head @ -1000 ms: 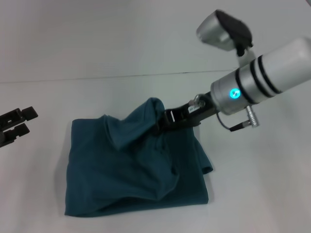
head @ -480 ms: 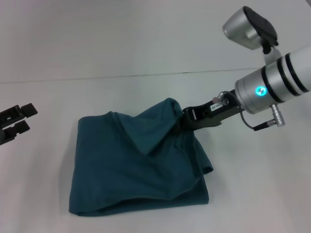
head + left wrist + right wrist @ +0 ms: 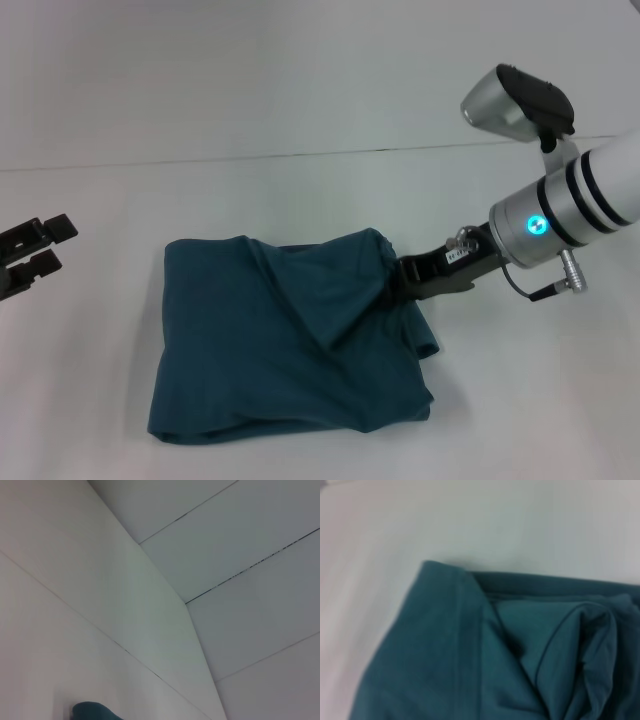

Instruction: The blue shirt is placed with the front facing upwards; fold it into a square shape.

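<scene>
The blue shirt (image 3: 280,345) lies on the white table as a rough, folded, plain teal bundle with no print showing. My right gripper (image 3: 395,279) is at the bundle's far right corner, low over the table and shut on a fold of the cloth, which hides its fingertips. A ridge of fabric runs from that corner back across the top layer. The right wrist view shows the shirt (image 3: 470,650) close up, with a hemmed edge and creased layers. A small teal bit of the shirt (image 3: 92,712) shows in the left wrist view. My left gripper (image 3: 32,254) rests at the far left, open and well off the shirt.
The white table (image 3: 520,400) stretches all around the shirt, with its back edge (image 3: 300,156) meeting a pale wall. The right arm's silver forearm (image 3: 580,200) hangs above the table's right side.
My right gripper has moved right and down with the held fold. The raised peak of cloth has been drawn over to the right and now lies lower. The left arm has stayed still.
</scene>
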### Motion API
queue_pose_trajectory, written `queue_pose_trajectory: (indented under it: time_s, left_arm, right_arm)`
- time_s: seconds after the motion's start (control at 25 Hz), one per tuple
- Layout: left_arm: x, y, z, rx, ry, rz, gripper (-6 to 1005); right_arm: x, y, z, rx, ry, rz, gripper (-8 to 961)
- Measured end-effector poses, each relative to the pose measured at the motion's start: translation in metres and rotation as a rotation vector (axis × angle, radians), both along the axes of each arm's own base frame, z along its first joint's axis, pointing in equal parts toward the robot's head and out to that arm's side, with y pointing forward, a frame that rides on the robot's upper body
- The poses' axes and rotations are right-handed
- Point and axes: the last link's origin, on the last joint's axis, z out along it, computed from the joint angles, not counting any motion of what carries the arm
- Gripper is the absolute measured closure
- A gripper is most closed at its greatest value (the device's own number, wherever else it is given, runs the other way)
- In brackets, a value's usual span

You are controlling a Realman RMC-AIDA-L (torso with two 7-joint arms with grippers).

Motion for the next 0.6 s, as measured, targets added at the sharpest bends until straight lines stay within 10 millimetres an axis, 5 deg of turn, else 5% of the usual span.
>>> queue_pose_trajectory:
  time_s: [0.4, 0.6]
  left_arm:
    - [-0.0005, -0.0007, -0.0033, -0.006, -0.009, 0.001, 230]
    - [-0.0004, -0.0007, -0.0034, -0.006, -0.008, 0.0, 230]
  right_arm:
    - [0.0113, 0.0057, 0.0002, 0.051, -0.053, -0.014, 858]
    - [0.0118, 0.0078, 0.0027, 0.068, -0.048, -0.016, 687]
